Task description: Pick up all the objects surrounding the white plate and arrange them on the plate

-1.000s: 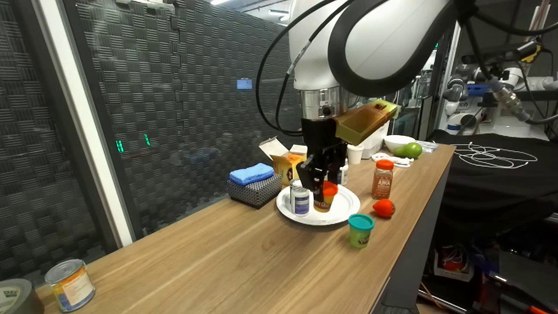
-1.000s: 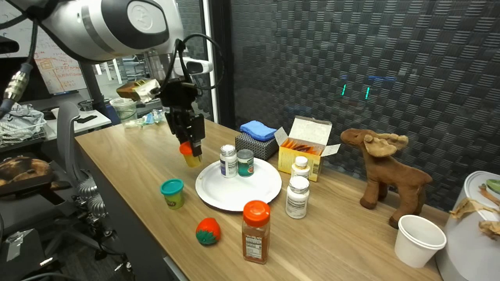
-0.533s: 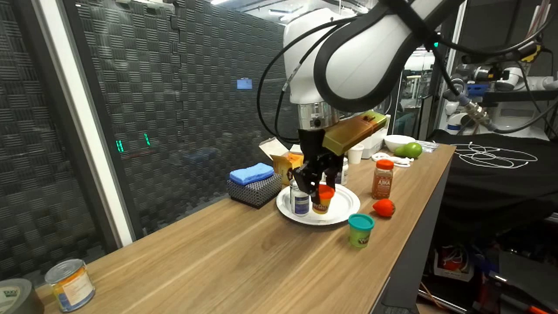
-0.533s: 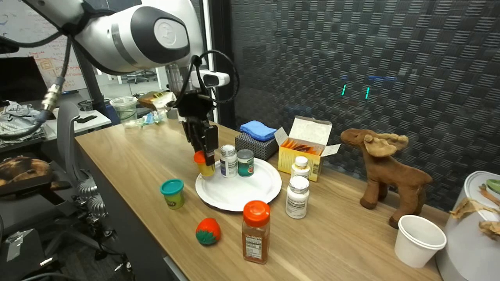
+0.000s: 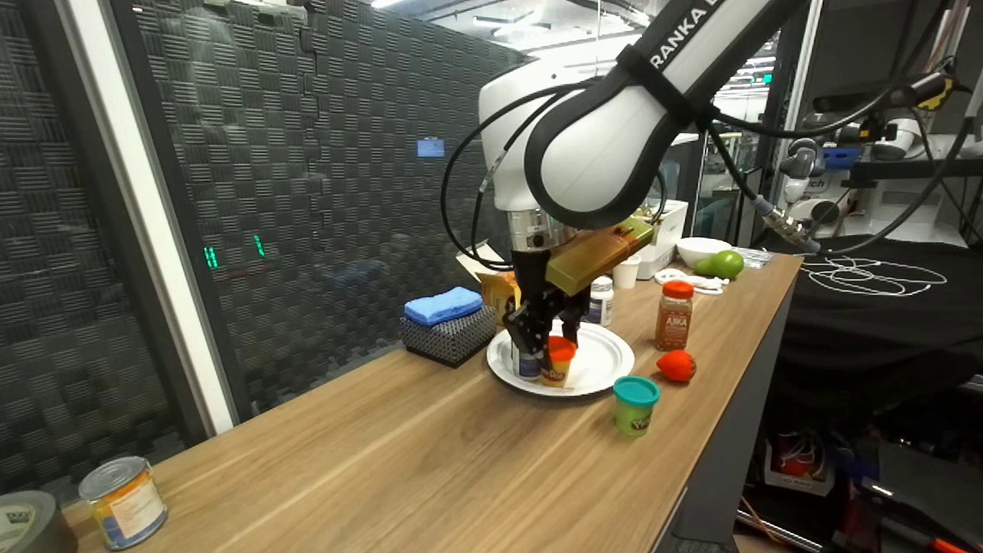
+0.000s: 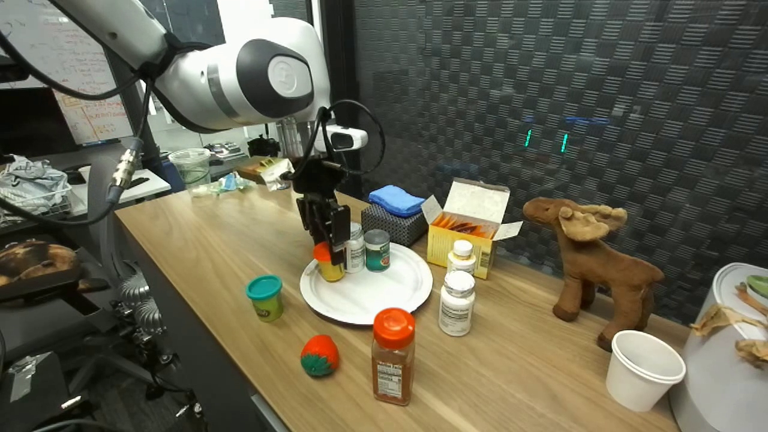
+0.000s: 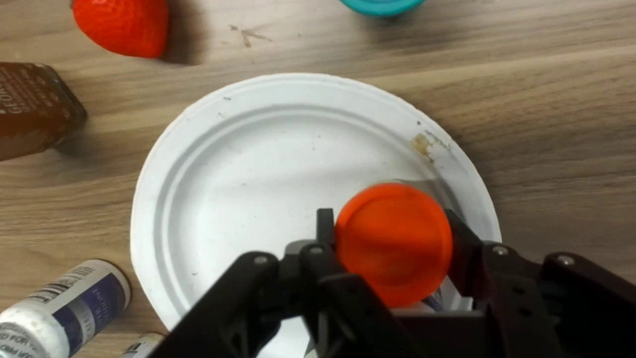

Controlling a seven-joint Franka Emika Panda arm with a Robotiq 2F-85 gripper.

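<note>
My gripper (image 7: 389, 219) is shut on the orange-lidded cup (image 6: 332, 272), one finger on each side of its lid. The cup is upright over the edge area of the white plate (image 6: 390, 297); whether its base touches the plate I cannot tell. Close beside it on the plate stand a white bottle (image 6: 356, 255), partly hidden by the gripper, and a green can (image 6: 377, 252). Around the plate on the table are a teal-lidded green cup (image 6: 265, 298), a red strawberry-like ball (image 6: 320, 355), a red-capped spice bottle (image 6: 393, 363) and two white bottles, the nearer (image 6: 457, 305) fully visible.
Behind the plate stand a dark box (image 6: 393, 225) with a blue cloth (image 6: 396, 200) on top and an open yellow carton (image 6: 465, 231). A toy moose (image 6: 600, 270) and white paper cups (image 6: 642, 372) are farther along. A labelled tin (image 5: 125, 503) sits at the opposite end.
The arm has carried the orange-lidded cup lower and across, from beside the plate to over it, close to the white bottle. The grip has not changed.
</note>
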